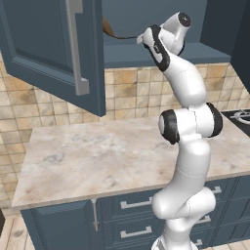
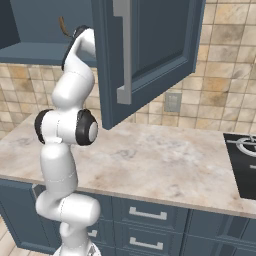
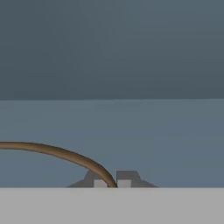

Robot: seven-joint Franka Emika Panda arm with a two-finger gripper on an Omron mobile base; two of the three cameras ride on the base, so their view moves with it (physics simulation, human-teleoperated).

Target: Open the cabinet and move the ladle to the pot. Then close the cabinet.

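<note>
Gripper sits pinched on the thin handle of the ladle, its fingertips nearly meeting around it, inside the open cabinet above the shelf. That ladle looks light, stiff and smooth; held near the handle's end, the bowl at the far left may swing or twist, so a hold nearer the middle would likely be steadier.

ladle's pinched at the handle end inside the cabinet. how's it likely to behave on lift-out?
The ladle looks rigid, so it probably won't droop. The gripper is shut on the thin handle's end, with the rest reaching far to one side, so it may pivot or swing in the grip. The handle looks smooth and narrow between the fingertips, so slipping seems possible.
</note>
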